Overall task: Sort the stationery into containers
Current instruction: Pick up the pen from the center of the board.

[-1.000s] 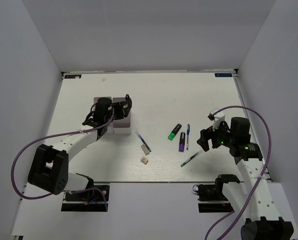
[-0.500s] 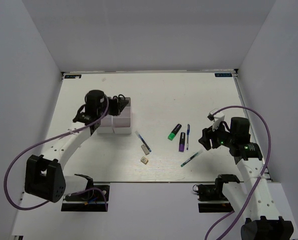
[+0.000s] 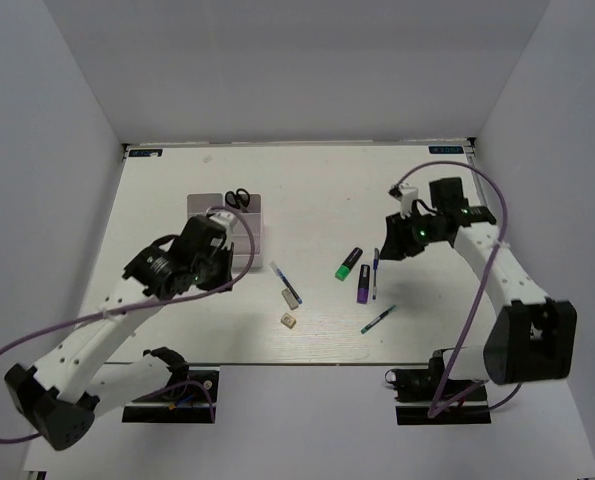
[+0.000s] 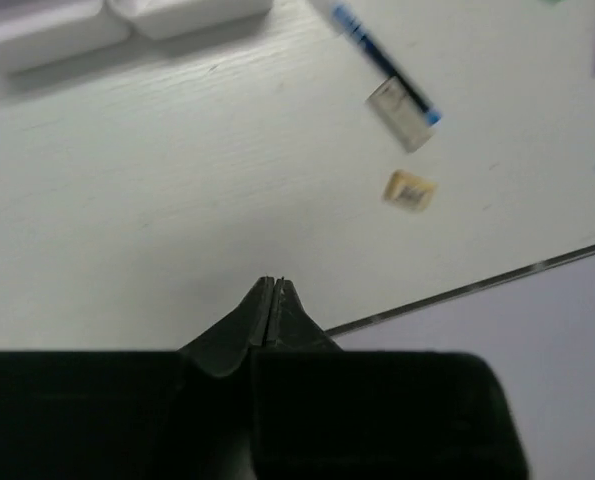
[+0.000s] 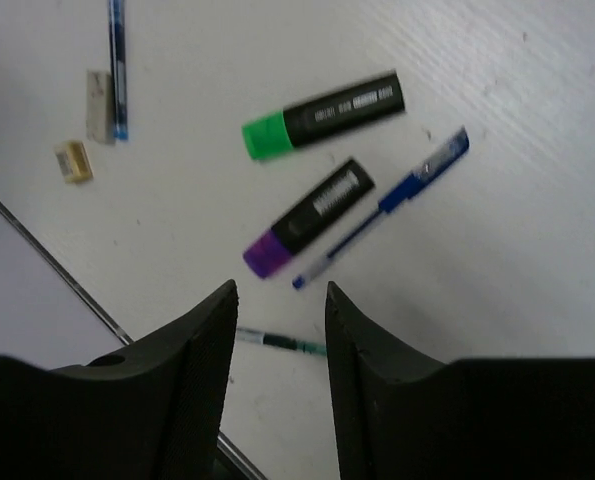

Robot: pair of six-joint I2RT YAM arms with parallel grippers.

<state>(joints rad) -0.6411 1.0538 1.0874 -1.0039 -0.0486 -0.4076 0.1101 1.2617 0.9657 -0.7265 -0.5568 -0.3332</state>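
As seen from overhead, the organiser tray (image 3: 205, 207) sits left of centre on the tabletop (image 3: 307, 180). The scissors (image 3: 239, 198) are at its upper right corner, apparently inside a compartment. Loose in mid-frame are the green highlighter (image 3: 349, 264), purple highlighter (image 3: 363, 284), blue pen (image 3: 375, 273), green pen (image 3: 378, 319), second blue pen (image 3: 280, 272), grey eraser (image 3: 291, 296) and beige eraser (image 3: 289, 320). The left tool (image 3: 217, 270) is just below the tray; the right tool (image 3: 399, 245) is right of the highlighters. The corner tags (image 3: 445, 150) are too small to read.

Left wrist view: the left tool (image 4: 274, 287) is clenched with nothing in it, over bare tabletop. The grey eraser (image 4: 401, 100), upper right, touches the second blue pen (image 4: 382, 60).

Right wrist view: the right tool (image 5: 280, 300) has its fingers parted, with nothing between them. The purple highlighter (image 5: 307, 220) and blue pen (image 5: 382, 205) lie side by side, almost touching. The white print on both highlighter barrels is blurred and unreadable.

Risks:
- Closing on that pair may pinch both or skid the thin pen away.
- The left tool must release before any pick.
- Lifting the grey eraser could drag its pen.
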